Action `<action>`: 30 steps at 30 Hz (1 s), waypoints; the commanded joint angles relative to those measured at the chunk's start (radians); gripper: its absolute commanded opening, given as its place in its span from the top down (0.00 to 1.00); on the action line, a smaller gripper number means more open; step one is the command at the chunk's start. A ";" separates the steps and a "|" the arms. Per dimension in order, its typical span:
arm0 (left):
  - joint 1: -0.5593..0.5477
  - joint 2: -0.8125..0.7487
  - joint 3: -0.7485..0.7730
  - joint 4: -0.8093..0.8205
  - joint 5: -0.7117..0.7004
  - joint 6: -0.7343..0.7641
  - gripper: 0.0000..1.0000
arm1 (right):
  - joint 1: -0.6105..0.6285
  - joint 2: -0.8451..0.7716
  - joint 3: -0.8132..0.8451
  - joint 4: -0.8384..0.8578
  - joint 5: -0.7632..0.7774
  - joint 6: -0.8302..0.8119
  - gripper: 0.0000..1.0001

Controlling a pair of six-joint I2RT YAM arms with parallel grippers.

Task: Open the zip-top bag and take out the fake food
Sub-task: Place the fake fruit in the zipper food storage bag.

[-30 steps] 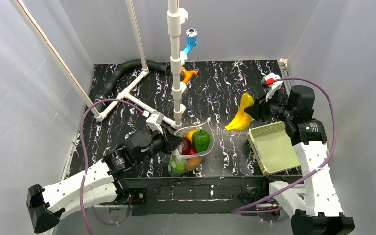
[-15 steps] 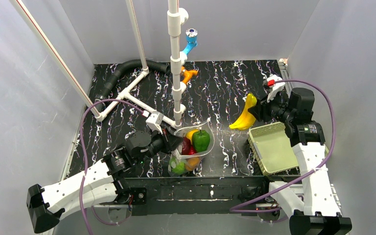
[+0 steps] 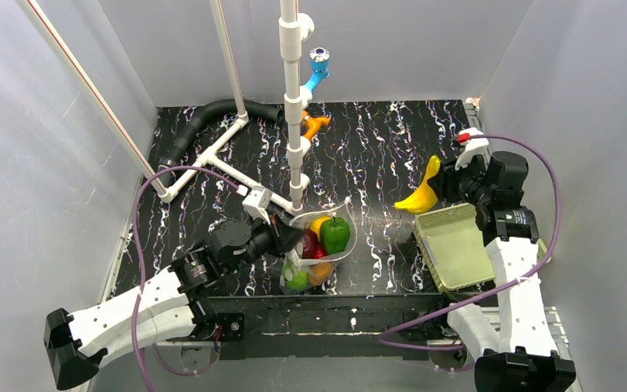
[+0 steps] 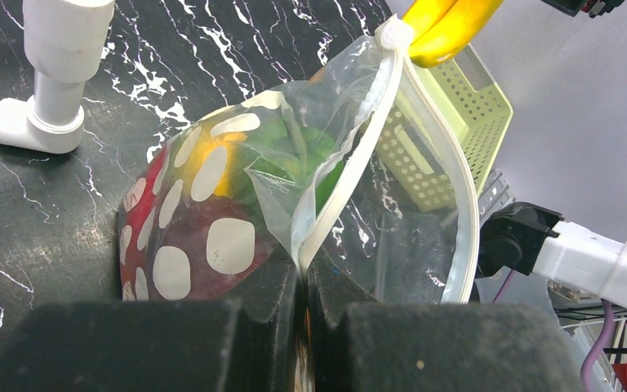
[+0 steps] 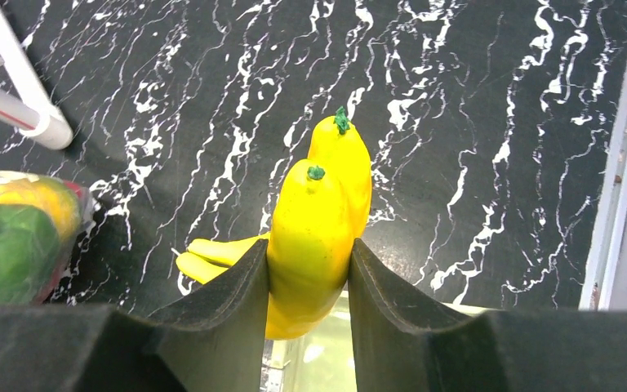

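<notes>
Since the clear, crinkly, white-dotted zip-top bag (image 4: 233, 245) is limp and slippery as it stands open-mouthed on the black marbled table (image 3: 375, 147), its stiffer zipper rim (image 4: 351, 163) looks the best hold, and the left gripper (image 4: 304, 273) is pinched shut on that rim. The glossy plastic fake food (image 3: 335, 234) inside seems light and hard; the right gripper (image 5: 309, 278), jaws partly apart, clamps a yellow plastic banana bunch (image 5: 318, 204) beside the yellow-green mesh basket (image 3: 457, 245).

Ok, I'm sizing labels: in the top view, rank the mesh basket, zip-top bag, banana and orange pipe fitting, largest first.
1. mesh basket
2. zip-top bag, not far behind
3. banana, lifted nearer the camera, so maybe flattered
4. orange pipe fitting, clearly smallest
</notes>
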 commanded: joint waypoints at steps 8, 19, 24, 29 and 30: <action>0.000 -0.042 -0.028 0.022 -0.015 0.011 1.00 | -0.092 0.005 -0.042 0.142 0.030 0.115 0.99; 0.000 -0.064 -0.029 0.003 -0.025 0.017 1.00 | -0.194 0.012 -0.073 0.088 -0.050 0.125 0.99; 0.000 -0.071 -0.031 0.003 -0.030 0.020 1.00 | -0.214 -0.005 -0.028 0.023 -0.068 0.101 0.99; 0.000 -0.082 -0.036 -0.002 -0.031 0.020 1.00 | -0.226 -0.015 0.000 -0.037 -0.038 0.059 0.99; 0.000 -0.089 -0.039 -0.003 -0.032 0.020 1.00 | -0.231 -0.017 0.002 -0.047 -0.036 0.054 0.99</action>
